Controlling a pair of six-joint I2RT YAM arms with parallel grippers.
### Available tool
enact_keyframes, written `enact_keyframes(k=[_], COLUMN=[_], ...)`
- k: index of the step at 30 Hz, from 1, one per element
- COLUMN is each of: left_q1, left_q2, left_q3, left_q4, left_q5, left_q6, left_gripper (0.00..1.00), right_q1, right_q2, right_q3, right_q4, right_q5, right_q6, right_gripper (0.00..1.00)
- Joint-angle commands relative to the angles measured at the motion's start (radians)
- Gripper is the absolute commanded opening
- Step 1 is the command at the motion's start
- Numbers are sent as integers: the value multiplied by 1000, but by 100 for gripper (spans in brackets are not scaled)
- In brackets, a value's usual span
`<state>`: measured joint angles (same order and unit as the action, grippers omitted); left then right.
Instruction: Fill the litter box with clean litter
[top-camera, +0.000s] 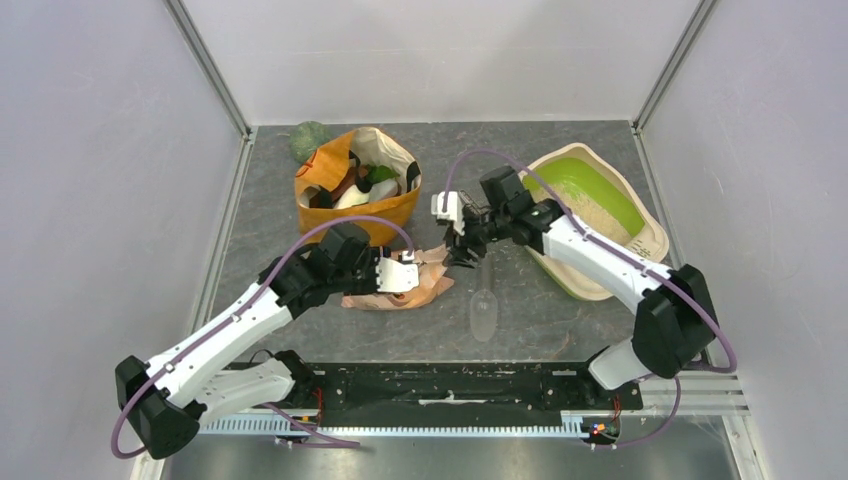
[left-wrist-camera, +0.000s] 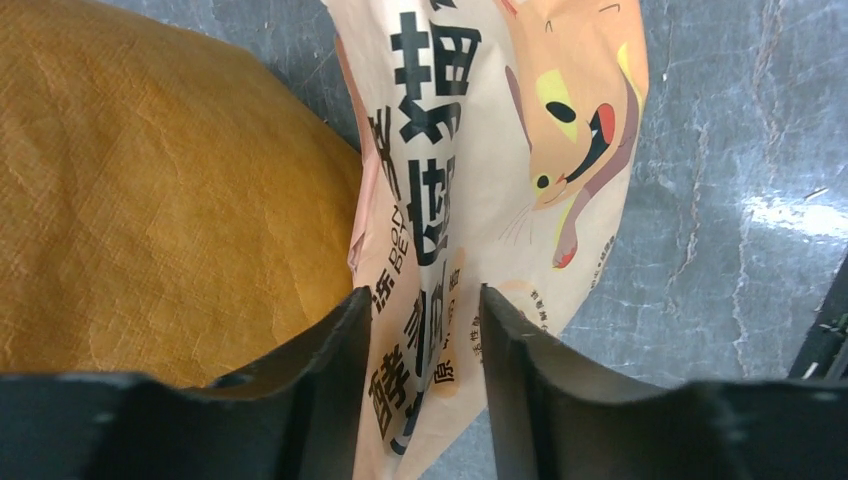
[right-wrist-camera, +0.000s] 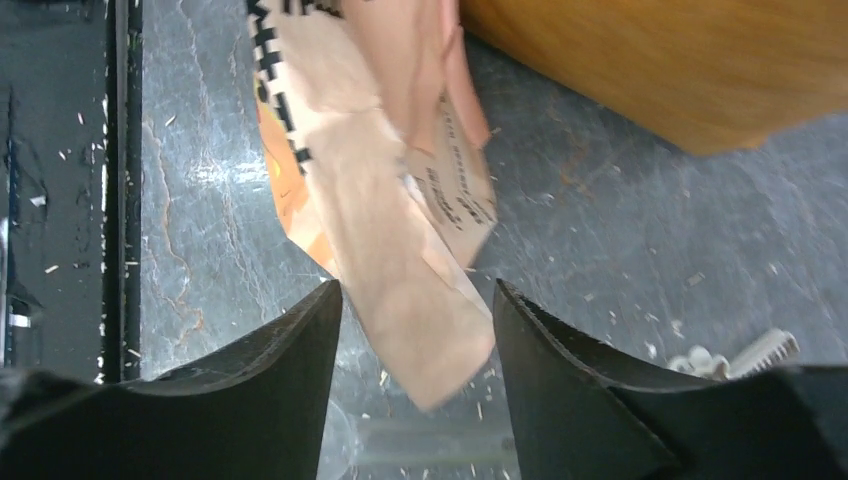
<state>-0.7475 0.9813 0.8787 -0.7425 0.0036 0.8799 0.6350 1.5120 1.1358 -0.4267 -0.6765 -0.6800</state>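
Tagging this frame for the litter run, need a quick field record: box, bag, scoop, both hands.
litter box: far right, pale litter inside
litter bag: peach, raised between the hands in front of the orange bag
scoop: clear, on the table, untouched
left hand: open, fingers either side of the litter bag
right hand: open, one end of the litter bag between its fingers

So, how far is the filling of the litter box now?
Done: pale litter already lies in the box. In hand: the left gripper and right gripper both are just opening around the raised edge of the bag, above the table. Left: perhaps only tidying. The scoop lies unused, and I cannot tell whether more litter is needed.
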Motion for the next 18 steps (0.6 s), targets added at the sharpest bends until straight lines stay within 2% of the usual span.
enact_keyframes(k=[1, 3, 6, 8, 9, 10, 15, 18], left_q1=[5, 5, 5, 5, 4, 4, 4, 3], left_q2=[-9, -8, -8, -11, -12, -13, -13, -16], left_q3=[60, 66, 78, 89, 95, 100, 136, 151], left_q4=[-18, -18, -12, -6, -3, -1, -1, -1], left_q5=[37, 38, 43, 52, 54, 58, 71, 73], left_q6=[-22, -25, -35, -43, -47, -49, -59, -61], left_gripper=[57, 60, 70, 74, 80, 82, 86, 87], right_q1=[-64, -105, -181, -210, -213, -213, -198, -164], right_q2=[-88, -89, -49, 5, 41, 74, 270, 352], right_q3=[114, 139, 177, 222, 249, 284, 484, 545], right_q4=[-100, -142, -186, -216, -237, -255, -332, -341], right_q5=[-30, -25, 42, 119, 161, 209, 457, 578], right_q6=[121, 144, 187, 221, 230, 232, 285, 256], right_gripper=[67, 68, 69, 67, 66, 64, 57, 54])
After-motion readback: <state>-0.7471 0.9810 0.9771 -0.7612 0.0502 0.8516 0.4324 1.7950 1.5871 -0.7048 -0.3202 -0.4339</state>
